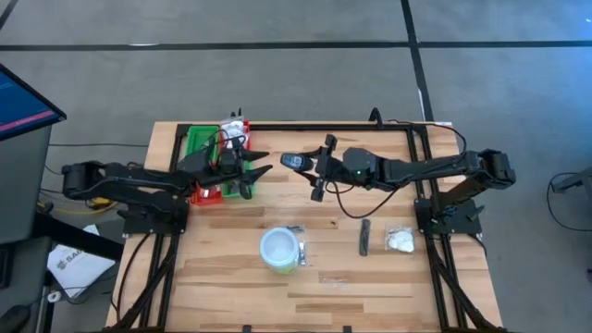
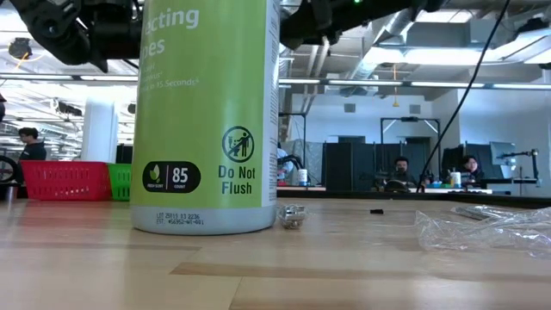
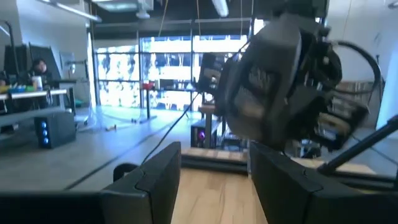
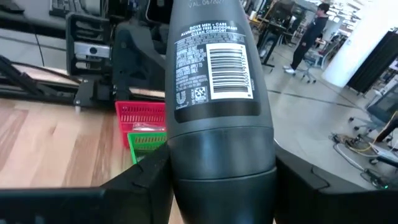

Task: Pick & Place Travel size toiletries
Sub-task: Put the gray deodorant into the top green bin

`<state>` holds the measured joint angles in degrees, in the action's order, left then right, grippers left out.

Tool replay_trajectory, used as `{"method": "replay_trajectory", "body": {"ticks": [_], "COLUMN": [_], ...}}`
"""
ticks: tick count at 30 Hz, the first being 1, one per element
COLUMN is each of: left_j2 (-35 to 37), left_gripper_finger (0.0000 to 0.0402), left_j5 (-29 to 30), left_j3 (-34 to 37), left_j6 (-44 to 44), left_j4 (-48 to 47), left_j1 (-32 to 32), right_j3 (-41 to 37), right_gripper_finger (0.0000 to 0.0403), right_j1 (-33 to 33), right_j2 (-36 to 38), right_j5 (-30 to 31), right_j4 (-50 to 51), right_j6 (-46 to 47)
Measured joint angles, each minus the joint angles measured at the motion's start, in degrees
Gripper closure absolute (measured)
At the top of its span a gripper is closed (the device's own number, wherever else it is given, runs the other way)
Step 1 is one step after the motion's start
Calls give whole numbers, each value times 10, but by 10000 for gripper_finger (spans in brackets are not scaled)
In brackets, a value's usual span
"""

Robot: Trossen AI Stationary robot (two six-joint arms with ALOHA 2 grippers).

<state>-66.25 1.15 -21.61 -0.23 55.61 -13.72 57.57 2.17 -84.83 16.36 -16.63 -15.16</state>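
High view: right gripper (image 1: 319,169) holds dark stick (image 1: 293,161) lengthwise toward tray (image 1: 196,146).

Both arms are dark, jointed and boxy beside the red and green tray (image 1: 208,148); a green light glows on the right arm's wrist, and black cables trail along it.

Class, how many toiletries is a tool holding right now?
1: the dark grey bottle, in the right tool, right of the tray. The left tool, over the tray, holds nothing.
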Motion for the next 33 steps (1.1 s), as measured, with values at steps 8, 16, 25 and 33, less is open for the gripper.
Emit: {"method": "replay_trajectory", "body": {"ticks": [8, 16, 25, 33], "left_j2": [-75, -102, -97, -98], "left_gripper_finger": [218, 218, 217, 217], "left_j5": [-30, -69, -101, -105], "left_j3": [-3, -6, -8, -8], "left_j6": [9, 38, 47, 45], "left_j4": [94, 99, 102, 101], "left_j1": [0, 1, 3, 3], "right_j3": [1, 54, 62, 62], "right_gripper_finger": [214, 214, 214, 214], "right_j1": [2, 2, 15, 19], "right_j2": [-53, -90, -74, -75], "right_j5": [-20, -18, -12, -13], "right_j4": [-24, -7, 24, 41], "right_j6": [-8, -20, -28, -9]}}
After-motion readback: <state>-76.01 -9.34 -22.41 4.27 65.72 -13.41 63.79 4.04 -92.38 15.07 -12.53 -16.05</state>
